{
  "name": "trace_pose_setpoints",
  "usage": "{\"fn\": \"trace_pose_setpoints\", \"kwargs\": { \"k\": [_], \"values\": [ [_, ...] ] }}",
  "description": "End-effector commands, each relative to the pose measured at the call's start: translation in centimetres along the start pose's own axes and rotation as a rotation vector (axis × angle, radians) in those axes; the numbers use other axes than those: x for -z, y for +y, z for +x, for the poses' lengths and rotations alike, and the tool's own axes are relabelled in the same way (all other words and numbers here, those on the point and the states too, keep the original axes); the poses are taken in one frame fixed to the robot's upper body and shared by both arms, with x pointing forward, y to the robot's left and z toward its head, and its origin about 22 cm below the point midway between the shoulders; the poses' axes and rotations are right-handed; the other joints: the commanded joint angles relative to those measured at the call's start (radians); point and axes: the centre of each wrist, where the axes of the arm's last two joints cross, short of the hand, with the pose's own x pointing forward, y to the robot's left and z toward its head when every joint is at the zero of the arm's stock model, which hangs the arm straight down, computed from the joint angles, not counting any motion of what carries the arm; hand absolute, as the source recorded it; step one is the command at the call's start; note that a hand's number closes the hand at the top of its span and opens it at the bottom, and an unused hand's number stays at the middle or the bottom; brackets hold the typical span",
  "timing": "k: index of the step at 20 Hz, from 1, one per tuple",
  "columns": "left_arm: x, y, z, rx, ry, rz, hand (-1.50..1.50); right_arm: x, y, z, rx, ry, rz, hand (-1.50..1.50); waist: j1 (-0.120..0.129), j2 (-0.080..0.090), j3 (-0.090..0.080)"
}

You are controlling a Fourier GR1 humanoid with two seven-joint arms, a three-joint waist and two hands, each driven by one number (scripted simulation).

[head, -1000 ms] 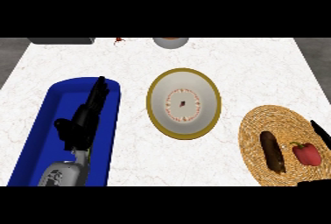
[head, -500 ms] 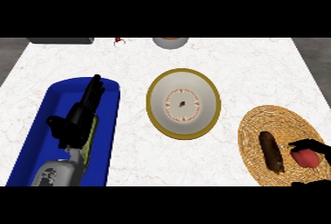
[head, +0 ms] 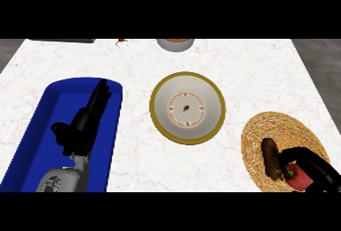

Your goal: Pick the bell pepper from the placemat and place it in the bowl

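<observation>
At the left of the white marbled worktop point(head: 266, 76) sits a long blue tray point(head: 40, 135). The left hand point(head: 83, 124) hangs over it with its black fingers point(head: 100, 92) straight and together, pointing away from the robot and holding nothing; it looks to be at rest.

In the middle stands the bowl point(head: 188, 107), pale inside with a gold rim and a small dark mark at its centre. Nothing lies in it yet. Along the far edge a grey round vessel point(head: 175, 43) shows in part.

At the right lies the round woven placemat point(head: 276, 131). On it a dark brown oblong item point(head: 271, 155) rests, too indistinct to name, and just beside that, toward the near edge, the red bell pepper point(head: 300, 177). The right hand point(head: 318, 171) is on the pepper, its fingers curled round the fruit from the far and outer sides, so that only part of the red skin shows.

The step in hand appears to be the grasp: the pepper is enclosed but seems not yet off the mat. The next move calls for raising it clear of the brown item, carrying it left, and releasing it over the bowl's centre.
</observation>
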Motion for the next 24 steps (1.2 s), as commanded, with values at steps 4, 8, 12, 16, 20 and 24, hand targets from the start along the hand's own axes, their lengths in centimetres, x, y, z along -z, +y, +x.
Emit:
{"fn": "trace_pose_setpoints", "kwargs": {
  "k": [4, 8, 12, 16, 20, 24],
  "values": [
    [0.2, 0.0, 0.1, 0.009, -0.001, -0.015, 0.00, 9.0, 10.5, 10.5, 0.314, -0.297, 0.081, 1.50, 0.030, 0.012, 0.061],
    [0.3, -0.4, 0.1, -0.001, 0.014, 0.005, 0.00, 9.3, 12.1, 15.7, 0.427, -0.440, 0.011, 1.50, -0.007, 0.002, 0.065],
    [-0.2, 0.9, -0.4, -0.002, 0.008, 0.026, 0.00, 9.0, 11.4, 22.7, 0.397, -0.545, -0.146, 1.50, -0.021, 0.000, 0.063],
    [0.4, 1.0, 0.1, -0.004, 0.006, 0.032, 0.00, 7.9, 9.8, 29.5, 0.343, -0.573, -0.280, 1.50, -0.023, 0.003, 0.064],
    [-0.5, 0.9, -1.2, -0.008, 0.016, 0.044, 0.00, 4.8, 7.5, 34.4, 0.277, -0.513, -0.355, 1.50, -0.025, 0.004, 0.062],
    [0.6, 0.9, -0.2, 0.003, 0.013, 0.019, 0.00, 4.6, 6.1, 36.9, 0.212, -0.445, -0.367, 1.50, -0.020, 0.008, 0.062]
  ]
}}
